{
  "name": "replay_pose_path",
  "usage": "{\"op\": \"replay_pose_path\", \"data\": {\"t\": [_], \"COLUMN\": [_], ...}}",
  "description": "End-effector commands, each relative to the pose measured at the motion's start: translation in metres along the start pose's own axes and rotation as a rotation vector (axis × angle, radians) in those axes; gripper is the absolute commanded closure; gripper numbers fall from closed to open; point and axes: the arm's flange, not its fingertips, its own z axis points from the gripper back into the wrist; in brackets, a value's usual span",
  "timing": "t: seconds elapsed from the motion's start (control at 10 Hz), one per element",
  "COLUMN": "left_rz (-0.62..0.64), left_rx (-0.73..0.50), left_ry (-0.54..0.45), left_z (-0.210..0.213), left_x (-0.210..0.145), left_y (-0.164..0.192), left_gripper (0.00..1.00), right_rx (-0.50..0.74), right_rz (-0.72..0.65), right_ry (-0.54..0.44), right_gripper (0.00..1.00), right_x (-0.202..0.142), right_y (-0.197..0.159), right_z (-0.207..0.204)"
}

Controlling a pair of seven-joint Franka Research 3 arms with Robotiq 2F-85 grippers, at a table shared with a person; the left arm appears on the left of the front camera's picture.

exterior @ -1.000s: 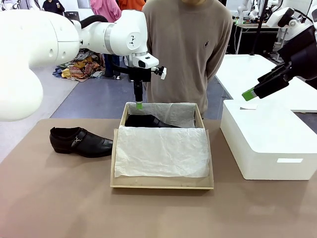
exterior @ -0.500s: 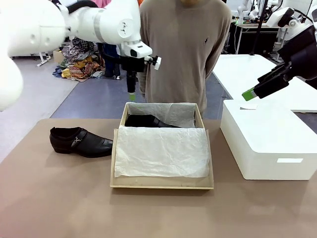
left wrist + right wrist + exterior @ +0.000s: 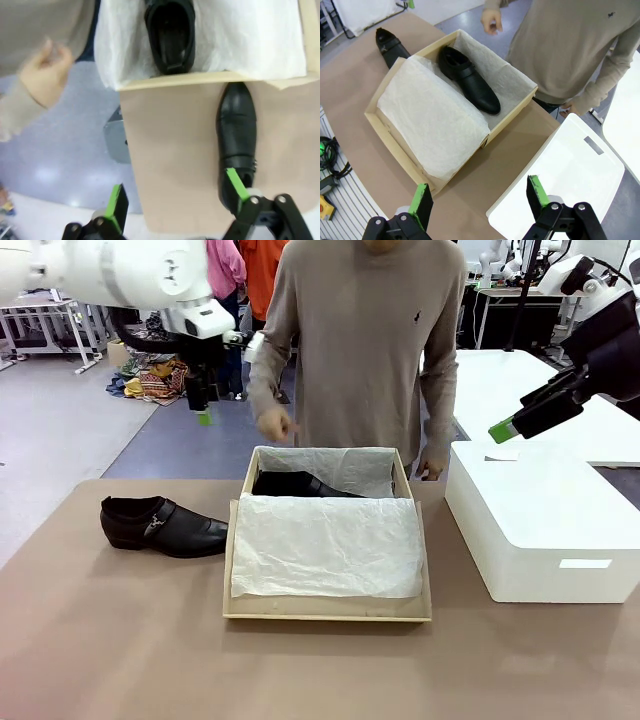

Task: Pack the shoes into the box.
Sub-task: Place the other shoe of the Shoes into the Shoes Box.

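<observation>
One glossy black shoe [image 3: 165, 526] lies on the brown table, left of the tan box [image 3: 327, 612]. The other shoe [image 3: 300, 484] lies inside along the far wall, partly behind white tissue paper [image 3: 325, 545] that covers the near half. My left gripper [image 3: 204, 415] hangs open and empty high above the table's far left edge; its wrist view looks down on the table shoe [image 3: 236, 135], the boxed shoe [image 3: 171, 35] and the box rim [image 3: 210, 77]. My right gripper [image 3: 505, 430] is open over the white box, with the boxed shoe [image 3: 470, 80] off to its left.
A large white box [image 3: 540, 530] stands at the right of the table. A person in a beige sweater stands behind the tan box, one hand [image 3: 272, 425] raised near its far left corner, the other [image 3: 432, 465] by its far right corner.
My left gripper has risen and swung left, away from the box's far wall. The person's hands have come forward beside the box. The right arm has not moved.
</observation>
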Motion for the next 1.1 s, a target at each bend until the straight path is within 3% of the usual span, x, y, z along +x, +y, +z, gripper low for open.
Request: {"op": "replay_pose_path", "data": {"t": [0.0,0.3,0.7,0.8,1.0], "left_rz": [0.010,-0.007,-0.068,-0.018,-0.018], "left_rx": [0.057,0.050,-0.067,0.002,0.002], "left_ry": [-0.051,-0.013,0.000,0.010,0.010], "left_z": [-0.006,-0.011,-0.019,-0.019,-0.019], "left_x": [-0.026,-0.054,-0.060,-0.060,-0.060], "left_y": [-0.034,-0.044,-0.025,-0.036,-0.036], "left_gripper": [0.00,0.00,0.00,0.00,0.00], "right_rx": [0.008,0.008,0.008,0.008,0.008], "right_rz": [0.000,0.000,0.000,0.000,0.000], "right_ry": [-0.005,-0.005,-0.005,-0.005,-0.005], "right_gripper": [0.00,0.00,0.00,0.00,0.00], "right_x": [0.000,0.000,0.000,0.000,0.000], "right_y": [0.000,0.000,0.000,0.000,0.000], "right_z": [0.000,0.000,0.000,0.000,0.000]}}
